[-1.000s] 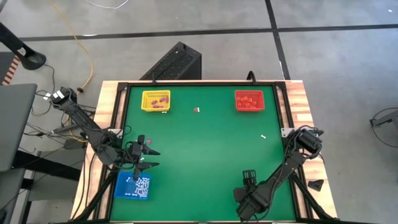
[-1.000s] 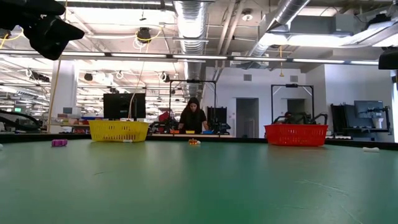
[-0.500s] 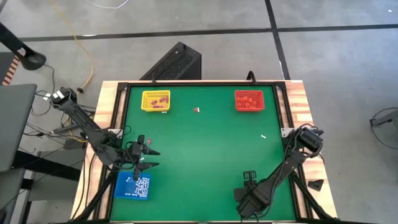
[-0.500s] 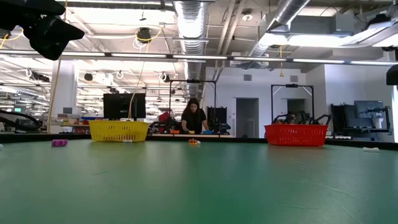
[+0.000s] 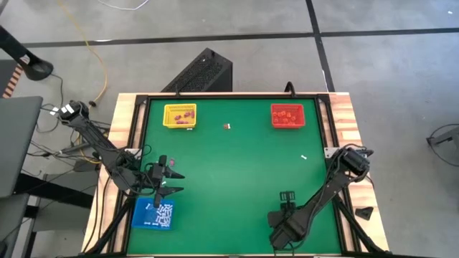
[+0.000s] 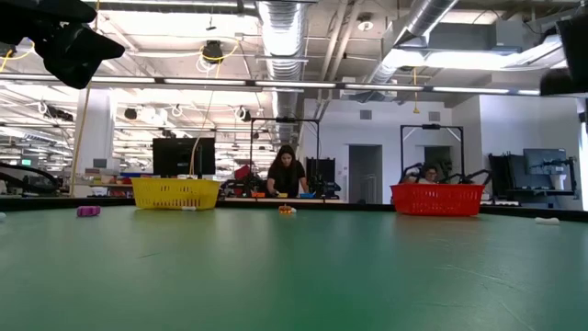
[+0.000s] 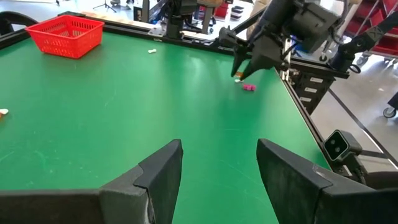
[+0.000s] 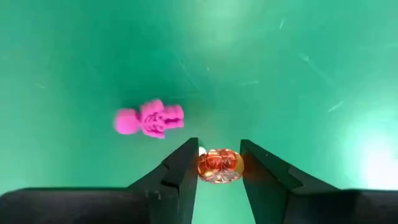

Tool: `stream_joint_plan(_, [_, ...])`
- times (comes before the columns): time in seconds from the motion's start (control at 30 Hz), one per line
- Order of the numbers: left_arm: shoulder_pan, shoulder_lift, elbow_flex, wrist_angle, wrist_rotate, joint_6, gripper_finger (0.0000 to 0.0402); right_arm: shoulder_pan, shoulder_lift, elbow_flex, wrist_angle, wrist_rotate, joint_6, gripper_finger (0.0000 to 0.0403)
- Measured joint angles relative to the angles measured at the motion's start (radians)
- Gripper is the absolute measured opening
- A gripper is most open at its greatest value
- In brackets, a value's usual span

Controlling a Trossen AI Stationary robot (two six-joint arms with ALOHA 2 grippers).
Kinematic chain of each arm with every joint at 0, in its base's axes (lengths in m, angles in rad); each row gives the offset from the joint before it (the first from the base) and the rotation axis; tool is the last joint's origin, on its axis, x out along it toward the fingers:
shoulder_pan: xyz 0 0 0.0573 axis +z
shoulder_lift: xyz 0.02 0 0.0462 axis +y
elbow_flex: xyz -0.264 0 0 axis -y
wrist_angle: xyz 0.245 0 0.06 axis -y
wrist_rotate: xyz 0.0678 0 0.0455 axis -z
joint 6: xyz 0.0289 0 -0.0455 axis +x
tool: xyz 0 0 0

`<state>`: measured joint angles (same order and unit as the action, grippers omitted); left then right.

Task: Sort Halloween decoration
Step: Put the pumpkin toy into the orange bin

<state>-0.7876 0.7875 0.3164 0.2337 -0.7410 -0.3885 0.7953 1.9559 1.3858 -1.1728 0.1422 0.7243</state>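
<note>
Robotics lab: exposed ceiling ducts (image 6: 285, 23), other arm rigs (image 6: 432, 152) behind.

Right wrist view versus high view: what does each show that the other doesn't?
Right wrist only: an orange trinket between the right gripper fingers, which touch it on both sides, with a pink trinket lying beside it.
High only: the yellow tray, red tray, blue tray, and the left gripper, open above the blue tray.
Both: the green table.

You see a matt green table (image 5: 237, 186) with wooden side edges, meshed plastic trays (image 7: 64, 35), and a glossy translucent orange trinket (image 8: 219, 165).
</note>
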Motion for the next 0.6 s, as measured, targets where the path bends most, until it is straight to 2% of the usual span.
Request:
stream_joint_plan(0.13, [0.0,0.0,0.0,0.0,0.0,0.0,0.0197,-0.021,-0.001,0.048,-0.1,0.042,-0.026,0.0134])
stream_joint_plan(0.27, [0.0,0.0,0.0,0.0,0.0,0.0,0.0197,-0.094,-0.004,0.078,-0.136,0.077,-0.099,0.0124])
stream_joint_plan(0.43, [0.0,0.0,0.0,0.0,0.0,-0.001,0.0197,-0.266,-0.006,0.102,-0.135,0.079,-0.198,0.0128])
stream_joint_plan(0.6, [0.0,0.0,0.0,0.0,0.0,-0.008,0.0197,-0.488,-0.006,0.114,-0.225,0.093,-0.308,0.0128])
